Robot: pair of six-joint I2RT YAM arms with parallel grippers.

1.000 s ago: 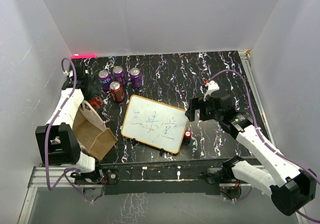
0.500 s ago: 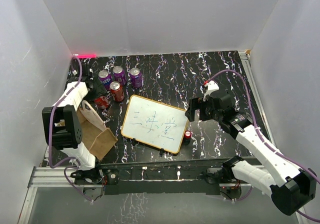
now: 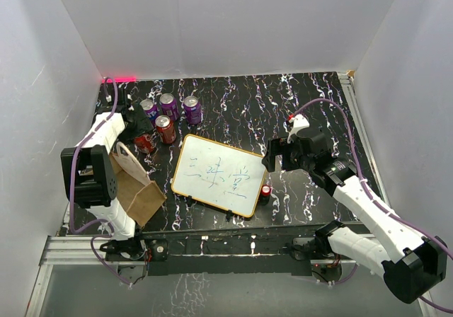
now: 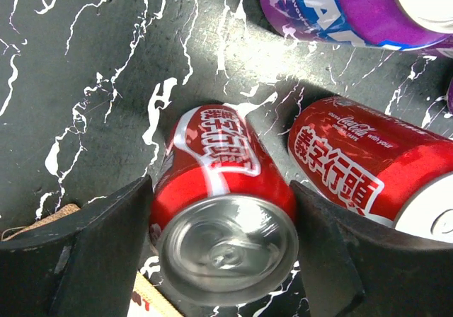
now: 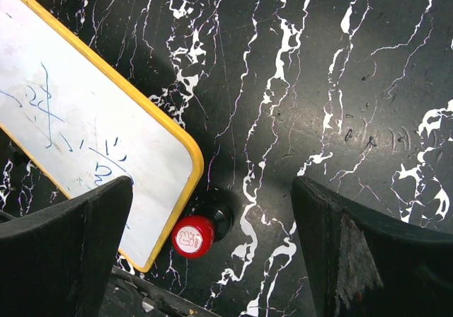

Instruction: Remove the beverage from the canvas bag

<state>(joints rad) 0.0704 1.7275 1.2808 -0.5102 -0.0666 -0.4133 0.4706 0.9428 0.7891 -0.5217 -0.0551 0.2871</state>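
Comparing with a second ago, your left elbow has shifted back beside the canvas bag (image 3: 134, 189), its inside partly in view. Your left gripper (image 4: 221, 189) straddles the red can (image 4: 212, 161) standing just outside the bag; whether it grips, I cannot tell. Your right gripper (image 5: 212, 186) gapes wide.

In the left wrist view the edge cuts the second red can (image 4: 368, 179) at 4 o'clock and the purple can (image 4: 333, 9) at 1 o'clock. Of the canvas bag (image 4: 42, 219) I see only a sliver at 8 o'clock. Whether the left gripper (image 4: 221, 189) presses the red can (image 4: 223, 214) or stands just free, I cannot tell. From above, the writing on the board (image 3: 219, 175) is too small to read.
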